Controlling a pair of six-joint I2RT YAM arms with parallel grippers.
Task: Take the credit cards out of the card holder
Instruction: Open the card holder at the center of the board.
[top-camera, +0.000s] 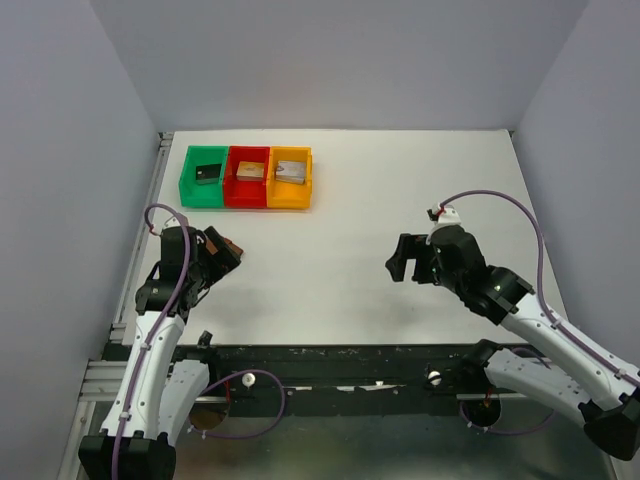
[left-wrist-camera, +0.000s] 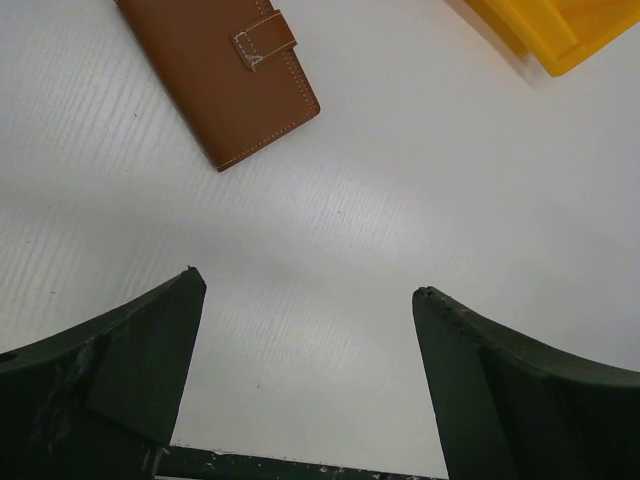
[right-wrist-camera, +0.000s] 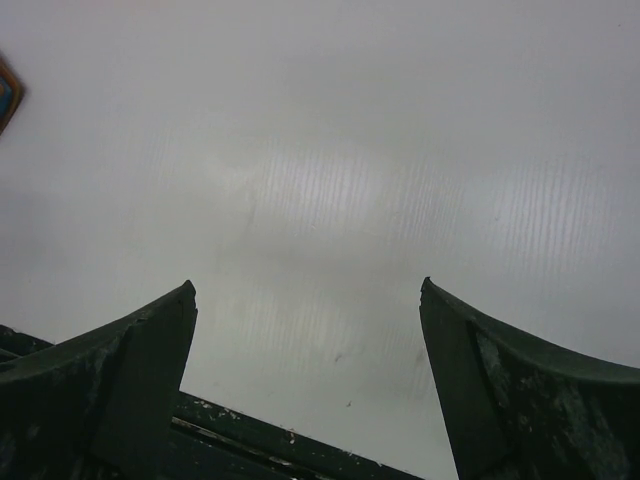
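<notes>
Brown leather bifold card holder (left-wrist-camera: 225, 80) lies closed and flat on the white table (left-wrist-camera: 380, 200), at about 11 o'clock from my left gripper (left-wrist-camera: 308, 282), which stands fully open and holds nothing. The small brown tab strap (left-wrist-camera: 266, 40) lies over the cover, so I see no credit cards; I suppose they are inside. My right gripper (right-wrist-camera: 306, 284) is also wide open and empty, above bare table, well apart at about 3 o'clock from the holder. The risk I see: if one finger pulls the strap while nothing pins the leather, the holder may slide toward the orange plastic bin (left-wrist-camera: 555, 30) at 1 o'clock, or lift whole without opening
</notes>
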